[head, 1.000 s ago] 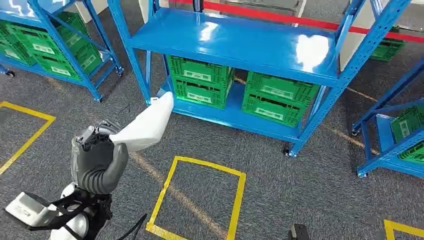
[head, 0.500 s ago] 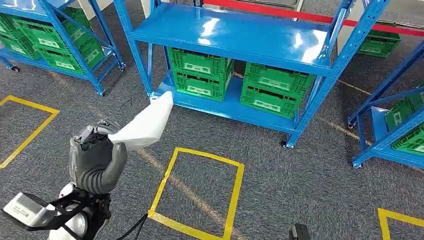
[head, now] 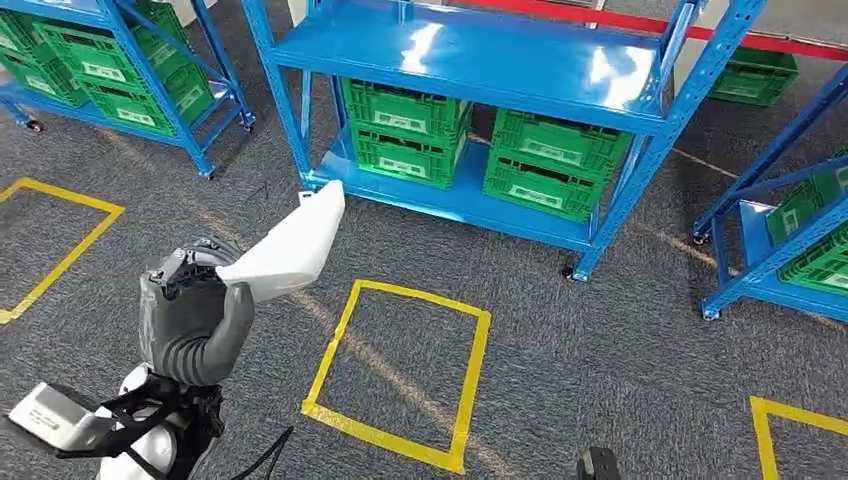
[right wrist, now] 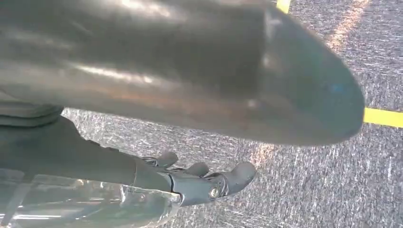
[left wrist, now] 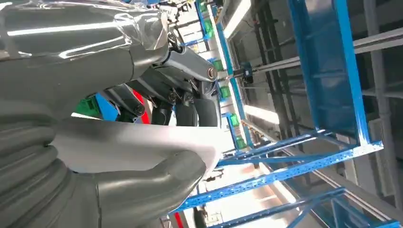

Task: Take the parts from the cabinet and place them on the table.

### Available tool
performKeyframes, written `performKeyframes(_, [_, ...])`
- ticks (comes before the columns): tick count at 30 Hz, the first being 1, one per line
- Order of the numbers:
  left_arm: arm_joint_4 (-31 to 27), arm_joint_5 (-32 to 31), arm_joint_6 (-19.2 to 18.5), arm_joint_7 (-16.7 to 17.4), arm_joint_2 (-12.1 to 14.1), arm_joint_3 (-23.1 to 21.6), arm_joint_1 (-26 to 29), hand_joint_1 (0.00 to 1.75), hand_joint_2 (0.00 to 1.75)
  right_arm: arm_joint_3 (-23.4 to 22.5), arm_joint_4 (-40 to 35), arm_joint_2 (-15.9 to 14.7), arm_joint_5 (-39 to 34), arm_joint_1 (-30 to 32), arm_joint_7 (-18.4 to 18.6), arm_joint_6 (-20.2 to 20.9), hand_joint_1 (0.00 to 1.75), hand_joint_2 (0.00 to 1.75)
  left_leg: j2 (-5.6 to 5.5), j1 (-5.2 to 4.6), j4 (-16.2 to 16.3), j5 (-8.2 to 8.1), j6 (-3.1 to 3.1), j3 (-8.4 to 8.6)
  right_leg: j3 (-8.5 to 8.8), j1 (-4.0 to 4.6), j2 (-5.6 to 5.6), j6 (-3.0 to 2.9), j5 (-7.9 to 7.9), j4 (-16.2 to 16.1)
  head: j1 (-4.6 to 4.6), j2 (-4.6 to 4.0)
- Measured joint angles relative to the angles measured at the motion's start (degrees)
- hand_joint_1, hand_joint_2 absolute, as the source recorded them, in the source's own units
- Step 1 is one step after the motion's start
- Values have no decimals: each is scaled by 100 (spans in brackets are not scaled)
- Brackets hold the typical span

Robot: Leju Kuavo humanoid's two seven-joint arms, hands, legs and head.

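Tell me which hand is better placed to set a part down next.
Left. The left hand already grips the long white plastic part, raised in front of the robot. The right hand hangs over the grey carpet, fingers holding nothing.

Bright, even overhead light; white glare patches sit on the blue shelf (head: 480,55). Head view is sharp. In the right wrist view the dark thumb (right wrist: 190,71) is blurred, the carpet (right wrist: 309,180) streaked.
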Motion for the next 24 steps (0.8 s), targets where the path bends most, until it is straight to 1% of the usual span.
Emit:
performKeyframes(1, [0, -4, 0, 0, 0, -2, 6, 175, 175, 15, 2, -2, -4, 12, 0, 0, 0, 0, -2, 7, 8, 23, -25, -18, -17, 10, 2, -21, 7, 17, 11, 0])
performKeyframes(2, [0, -7, 0, 0, 2, -4, 11, 175, 175, 22, 2, -2, -9, 30, 0, 0, 0, 0, -10, 5, 15, 44, -51, -23, -29, 1, -1, -60, 31, 8, 7, 0])
performKeyframes(3, [0, -7, 0, 0, 4, -2, 13, 175, 175, 31, 0, 11, -9, 35, 0, 2, 0, 0, -20, 18, 46, -4, -77, -69, -31, -76, -9, -125, 72, -19, 15, 0])
performKeyframes(4, [-2, -5, 0, 0, 4, 2, 9, 175, 175, 35, 0, 11, -9, 26, 0, 4, 0, 0, -37, 28, 188, -187, -138, -116, -61, -61, -11, -166, 101, -16, -10, 0])
performKeyframes(5, [-4, -7, 0, 0, 4, 2, 11, 175, 175, 39, 0, 11, -9, 24, 0, 7, 0, 0, -40, 56, 544, -473, -181, -254, -86, -60, -17, -208, 125, -16, -33, 0])
performKeyframes(6, [-4, -7, 0, 0, 9, 2, 14, 175, 175, 48, 0, 11, -9, 24, 0, 7, 0, 0, -40, 84, 1017, -746, -212, -404, -118, -51, -20, -238, 155, -11, -28, 0])
performKeyframes(7, [-4, -7, 0, 0, 15, 2, 16, 175, 175, 59, 0, 9, -9, 25, 0, 4, 0, 0, -38, 104, 1502, -967, -237, -565, -165, -47, -24, -244, 180, 5, -28, 0])
performKeyframes(8, [-4, -7, 2, 0, 22, 2, 16, 175, 175, 66, 0, 7, -9, 26, 0, -2, 0, 0, -39, 119, 1813, -1061, -253, -643, -217, -44, -24, -230, 197, 30, -28, 0])
performKeyframes(9, [-4, -7, 2, 0, 24, 2, 17, 175, 175, 72, 0, 7, -9, 26, 0, -4, 0, 0, -38, 133, 1836, -1027, -257, -593, -258, -45, -23, -236, 211, 51, -31, 0])
performKeyframes(10, [-2, -7, 2, 2, 33, 2, 16, 175, 175, 81, 0, 7, -7, 26, 0, -4, 0, 0, -37, 140, 1577, -874, -252, -389, -296, -45, -20, -219, 223, 76, -31, 0])
performKeyframes(11, [-4, -7, 4, 2, 33, 2, 14, 175, 175, 89, -2, 7, -7, 26, 0, -4, 0, 0, -38, 141, 1138, -680, -239, -96, -315, -46, -17, -206, 232, 95, -33, 0])
performKeyframes(12, [-4, -7, 7, 2, 35, 2, 13, 175, 175, 96, -4, 7, -2, 24, 2, -4, 0, 0, -43, 137, 492, -457, -204, 316, -321, -45, -10, -192, 241, 112, -33, 0])
performKeyframes(13, [-7, -7, 9, 2, 35, 2, 8, 175, 175, 105, -9, 9, 2, 23, 7, -4, 0, 0, -57, 126, 183, -531, -169, 482, -333, -50, -11, -173, 253, 111, -29, 0])
performKeyframes(14, [-9, -7, 11, 2, 35, 2, 9, 175, 175, 114, -13, 13, 7, 8, 13, -4, 0, 0, -70, 91, 94, -550, -154, 576, -375, -22, -11, -116, 290, 114, -22, 0])
performKeyframes(15, [-26, -7, 22, 2, 37, 2, 10, 175, 175, 118, -15, 9, 9, 2, 33, -2, 0, 0, -70, 74, 46, -526, -136, 559, -400, -34, -14, -48, 336, 118, -31, 0])
performKeyframes(17, [-28, -9, 37, 2, 42, 4, 9, 175, 175, 122, -15, 9, 9, 1, 44, -2, 0, 0, -74, 41, 43, -493, -87, 523, -433, -62, -15, 42, 396, 103, -26, 0])
performKeyframes(18, [-35, -11, 37, 2, 42, 2, 9, 175, 175, 122, -15, 2, 9, 3, 52, -2, 0, 0, -50, 60, -59, -433, -13, 512, -453, -39, -14, 74, 399, 110, -28, 0])
performKeyframes(19, [-39, -11, 37, 2, 39, 0, 5, 175, 175, 125, -15, 4, 9, -2, 55, -2, 0, 0, -15, 84, -88, -367, 36, 496, -528, -61, -16, 39, 253, 208, -20, 0])
performKeyframes(20, [-44, -13, 39, 2, 37, 2, 0, 175, 175, 131, -17, 7, 9, -6, 55, 0, 0, 0, -13, 85, -93, -324, 96, 430, -648, -57, -15, -11, 9, 485, -11, 0])
performKeyframes(21, [-44, -13, 48, 2, 35, 0, 4, 175, 175, 135, -17, 2, 11, -9, 55, 0, 0, 0, -11, 76, -87, -283, 103, 357, -820, -60, -15, -41, -255, 930, -9, 0])
performKeyframes(22, [-44, -15, 59, 2, 31, 0, 5, 175, 175, 138, -17, -4, 11, -9, 55, 0, 0, 0, -11, 69, -80, -236, 113, 290, -974, -60, -16, -49, -483, 1396, -9, 0])
performKeyframes(23, [-44, -22, 72, 4, 26, 0, 6, 175, 175, 140, -17, -11, 9, -4, 57, 0, 0, 0, -10, 58, -71, -181, 118, 212, -1097, -60, -16, -28, -640, 1831, -7, 0])
performKeyframes(24, [-44, -28, 81, 4, 26, 0, 8, 175, 175, 146, -17, -13, 9, -1, 57, 0, 0, 0, -9, 55, -60, -136, 116, 143, -1096, -62, -16, 20, -633, 1993, -11, 0])
